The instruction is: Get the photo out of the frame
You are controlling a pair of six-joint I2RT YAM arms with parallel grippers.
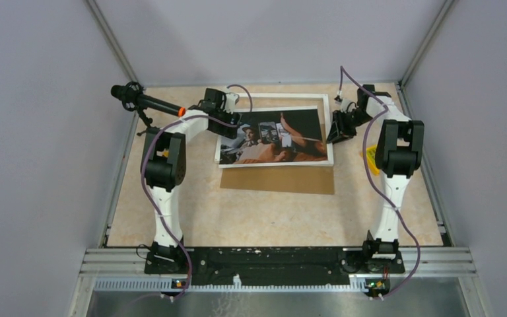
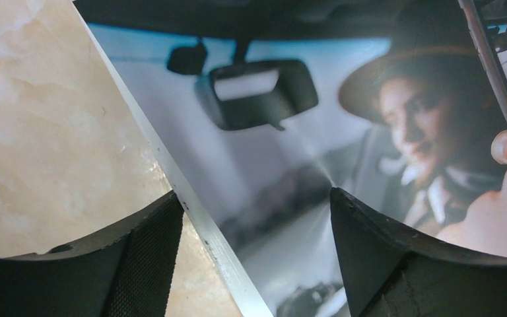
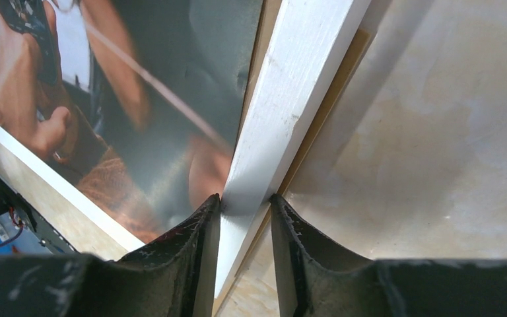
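photo (image 1: pixel 274 135) not yet out: it lies within the frame (image 3: pixel 284 99), backing panel (image 1: pixel 277 179) off at 6 o'clock. right gripper (image 3: pixel 245 205) clenches the 3 o'clock rail; left gripper (image 2: pixel 257 218) gapes over the 9 o'clock edge.

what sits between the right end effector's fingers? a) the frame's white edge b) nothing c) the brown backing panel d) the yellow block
a: the right wrist view shows the right end effector closed on the white edge of the frame, one finger on each side.
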